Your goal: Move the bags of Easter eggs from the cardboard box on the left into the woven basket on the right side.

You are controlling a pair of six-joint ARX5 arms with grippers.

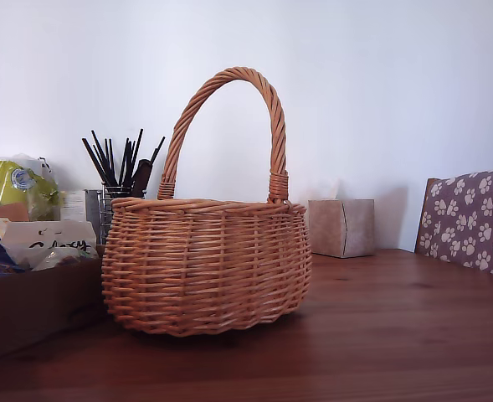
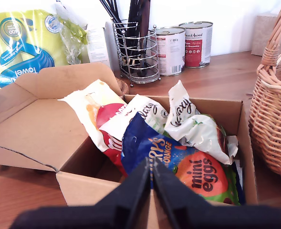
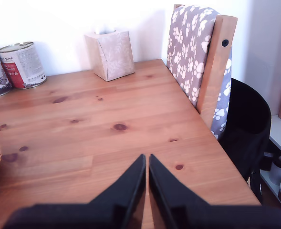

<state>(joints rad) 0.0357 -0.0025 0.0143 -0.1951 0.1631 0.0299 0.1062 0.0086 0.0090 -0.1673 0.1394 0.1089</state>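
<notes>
Inspecting the bags of Easter eggs (image 2: 178,143) just beyond my first gripper (image 2: 150,168), its fingers pressed together: light, crinkly, slippery; I would pinch a crumpled top edge.

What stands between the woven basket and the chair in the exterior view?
A tan tissue box stands at the wall between woven basket and chair; the table is otherwise bare.

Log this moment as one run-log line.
first gripper: shut, empty, over cardboard box | bags of Easter eggs: in box | second gripper: shut, over bare table
</notes>
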